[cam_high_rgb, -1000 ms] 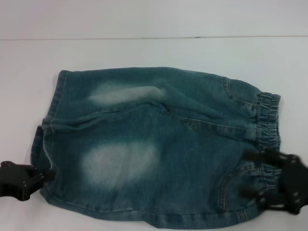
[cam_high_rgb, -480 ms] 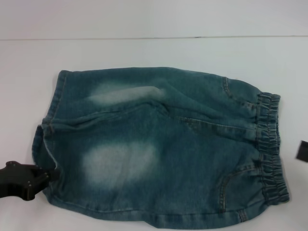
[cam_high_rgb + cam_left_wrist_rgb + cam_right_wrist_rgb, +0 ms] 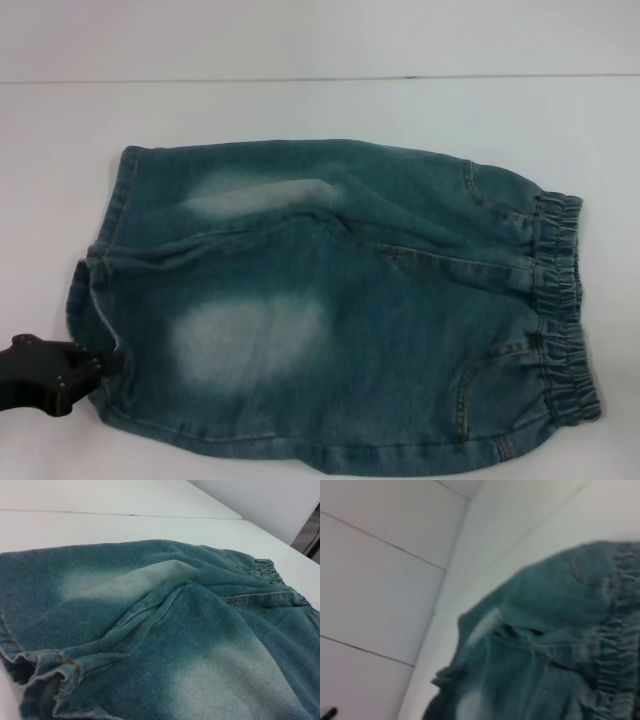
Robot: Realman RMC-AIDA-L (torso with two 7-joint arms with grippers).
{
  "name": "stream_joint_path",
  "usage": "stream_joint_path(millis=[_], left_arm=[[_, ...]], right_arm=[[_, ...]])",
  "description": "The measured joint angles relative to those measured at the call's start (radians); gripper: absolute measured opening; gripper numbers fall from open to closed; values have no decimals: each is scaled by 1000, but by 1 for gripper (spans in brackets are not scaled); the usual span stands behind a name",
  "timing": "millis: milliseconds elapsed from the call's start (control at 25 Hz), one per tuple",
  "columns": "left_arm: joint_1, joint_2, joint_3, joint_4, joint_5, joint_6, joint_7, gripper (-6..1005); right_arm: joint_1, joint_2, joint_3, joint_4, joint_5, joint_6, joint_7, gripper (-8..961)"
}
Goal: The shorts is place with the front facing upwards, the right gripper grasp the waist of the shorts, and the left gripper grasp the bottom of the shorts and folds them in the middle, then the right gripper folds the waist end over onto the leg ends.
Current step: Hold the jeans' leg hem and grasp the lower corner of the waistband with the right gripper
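— Shorts (image 3: pixel 330 310) first: where do they lie?

— Flat on the white table (image 3: pixel 300 110), front up, not yet folded, so the two legs lie side by side. Their long axis runs side to side, with the elastic waistband (image 3: pixel 560 310) at the shorts' right end and the leg hems (image 3: pixel 100 290) at their left end.

— Which arm is nearer?

— The left gripper (image 3: pixel 100 362) sits at the hem end, at the corner closest to the robot, touching the cloth. Its fingers are pinching the hem (its own wrist view shows just denim).

— And the right one?

— Out of the head view altogether. Its wrist camera looks at the waistband from off the shorts' right end, so I judge it hangs somewhere beyond that end; its fingers do not show.

— So the coming move?

— Likely the fold of the near leg over the far leg, which means the right gripper must reach the waistband and carry its near corner across towards the far side, together with the left gripper.

— Any containers?

— None to be seen.
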Motion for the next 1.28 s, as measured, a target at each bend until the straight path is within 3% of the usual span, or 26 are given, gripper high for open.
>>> stream_joint_path(millis=[440,1280], left_arm=[[-6,0,2,-2,0,0,0,47],[-20,0,13,-5,0,-1,0,48]], right_arm=[[24,2,5,-5,-79,46,25,941],[88,58,-10,1,-203,168,54,942]])
